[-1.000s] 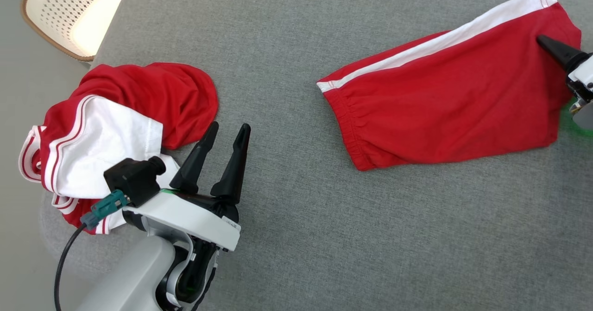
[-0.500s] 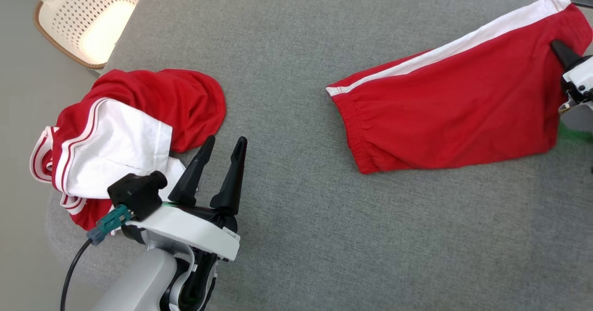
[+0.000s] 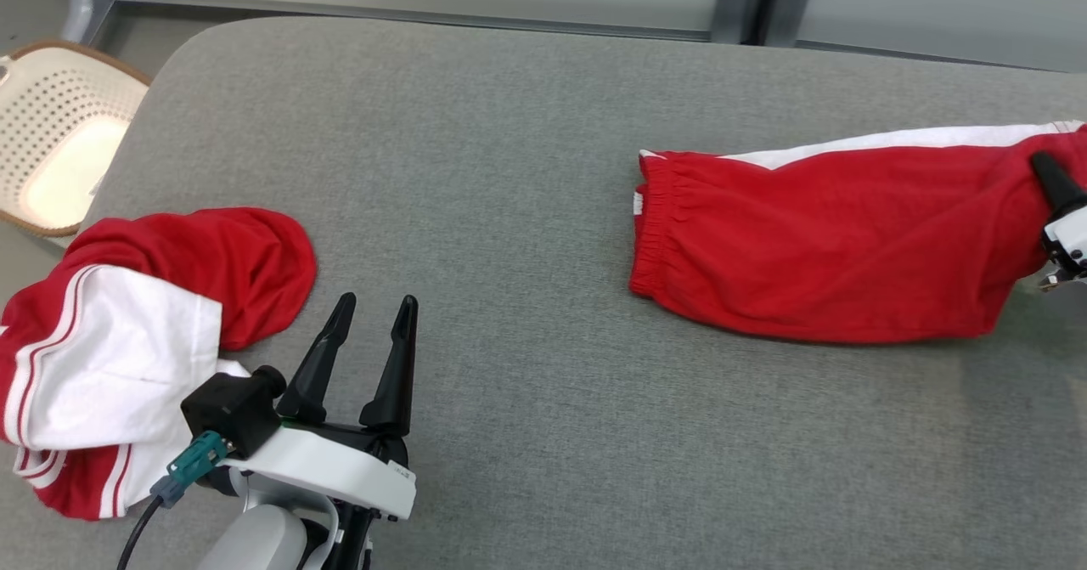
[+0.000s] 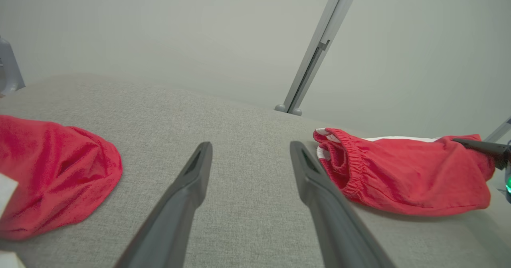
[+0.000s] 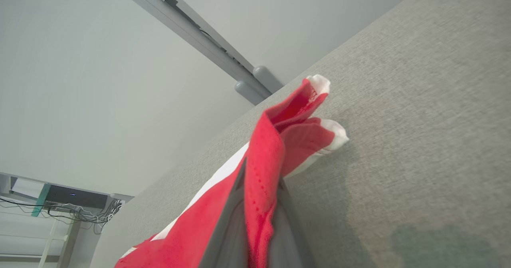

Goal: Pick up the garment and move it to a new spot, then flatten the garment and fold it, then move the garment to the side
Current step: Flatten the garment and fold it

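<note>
We see the right tool [image 3: 1046, 172] clenched on the red shorts [image 3: 832, 247] at their far-right end, near the leg hem. In the right wrist view the cloth is pinched between its 2 fingers [image 5: 227, 232] and bunches up past their tips. The rest of the shorts lies stretched across the right half of the grey tabletop [image 3: 509, 171]. The gathered waistband points toward the middle and the white side stripe runs along the far edge. We judge that gripping 1 end lets the body of the garment trail behind, which suits carrying or dragging it to a new spot. That would put us in the task's first step, with flattening and folding not yet begun.

The left tool [image 3: 378, 300] is released, its fingers apart and grasping nothing. It hovers over bare tabletop, well apart from the shorts and near a crumpled red-and-white heap [image 3: 127, 358]. We think it is parked there because a 1-handed grip is enough for the move, and spreading the fabric flat would likely need both.

Counted, there are 2 tools, 1 pair of shorts, 1 crumpled heap (we cannot tell whether it is a single piece), and 1 perforated cream basket [image 3: 51, 128] beyond the tabletop's left edge.
</note>
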You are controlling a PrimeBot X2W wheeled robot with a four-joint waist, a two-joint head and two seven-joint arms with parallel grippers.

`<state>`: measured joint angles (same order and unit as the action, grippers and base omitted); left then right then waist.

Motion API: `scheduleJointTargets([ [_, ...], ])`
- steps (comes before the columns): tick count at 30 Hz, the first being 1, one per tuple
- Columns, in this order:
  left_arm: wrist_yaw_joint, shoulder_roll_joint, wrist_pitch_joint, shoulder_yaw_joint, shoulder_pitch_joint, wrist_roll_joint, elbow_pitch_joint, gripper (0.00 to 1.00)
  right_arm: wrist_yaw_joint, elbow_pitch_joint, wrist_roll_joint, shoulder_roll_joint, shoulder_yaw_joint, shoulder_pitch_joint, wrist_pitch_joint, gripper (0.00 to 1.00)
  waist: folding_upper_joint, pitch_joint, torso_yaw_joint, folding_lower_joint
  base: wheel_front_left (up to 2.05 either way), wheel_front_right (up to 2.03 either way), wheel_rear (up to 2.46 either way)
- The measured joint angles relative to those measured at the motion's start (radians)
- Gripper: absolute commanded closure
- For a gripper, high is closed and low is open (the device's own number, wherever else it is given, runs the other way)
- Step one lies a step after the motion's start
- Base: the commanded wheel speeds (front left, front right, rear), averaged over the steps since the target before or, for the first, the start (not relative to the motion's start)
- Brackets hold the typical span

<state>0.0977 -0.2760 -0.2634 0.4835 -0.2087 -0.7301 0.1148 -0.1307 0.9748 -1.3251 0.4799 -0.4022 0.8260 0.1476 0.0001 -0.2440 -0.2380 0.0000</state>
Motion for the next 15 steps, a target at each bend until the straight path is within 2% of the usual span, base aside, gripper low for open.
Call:
scheduleJointTargets([
  [3,-0.006,0.008,0.000,0.004,0.001,0.007,0.000,0.00,0.000,-0.017,0.015,0.027,-0.009,-0.007,-0.026,1.00,0.0000,0.018,0.036,0.0000,0.00,0.00,0.00],
  [7,-0.009,0.011,0.000,0.005,0.001,0.010,0.008,0.00,0.000,-0.047,0.048,0.032,-0.043,0.002,-0.045,1.00,0.0000,0.035,0.062,0.0000,0.00,0.00,0.00],
  [15,-0.023,0.040,0.000,0.021,0.001,0.007,0.047,0.00,0.000,-0.047,0.150,-0.068,-0.175,0.064,-0.013,1.00,0.0000,0.050,0.024,0.0000,0.00,0.00,0.00],
])
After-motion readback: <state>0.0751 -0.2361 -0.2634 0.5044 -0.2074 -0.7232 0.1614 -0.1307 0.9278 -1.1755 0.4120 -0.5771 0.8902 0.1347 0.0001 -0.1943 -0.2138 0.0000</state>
